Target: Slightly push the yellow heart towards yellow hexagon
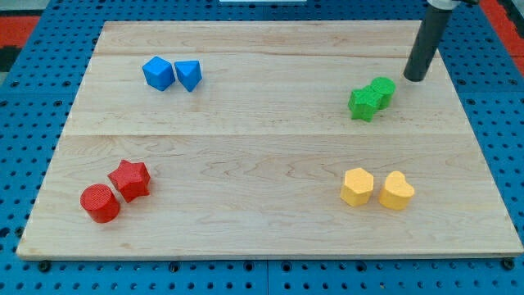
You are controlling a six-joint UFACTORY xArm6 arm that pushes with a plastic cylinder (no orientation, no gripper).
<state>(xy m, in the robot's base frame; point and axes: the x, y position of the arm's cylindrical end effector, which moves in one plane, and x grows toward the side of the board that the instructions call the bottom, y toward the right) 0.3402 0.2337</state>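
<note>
Eight little blocks sit in pairs on the pale wooden board point(262, 164), and the pair that matters is low on the view's right: the yellow heart point(396, 191) just beside the yellow hexagon point(357, 186), a sliver of gap between them, the heart on the outer side. No fingers here to open or close, mind you, only a straight dark rod, and my tip point(414, 79) stands up near the view's top right, just beside the green blocks point(370, 98) and well apart from the heart.

That heart looks like hard, light printed plastic, faintly ribbed, stiff, nothing fragile about it. On smooth planed wood I'd judge it slides easily and may spin if caught off-centre. The place to press, I'd say, is its rounded right flank, square on, so it goes straight left. A gentle nudge only, since the hexagon is so near it would get shoved too.

Elsewhere: two blue blocks point(172, 74) top left, a red star point(130, 179) and red cylinder point(100, 203) bottom left, all matte, chunky, and a blue pegboard point(24, 106) beneath everything.
</note>
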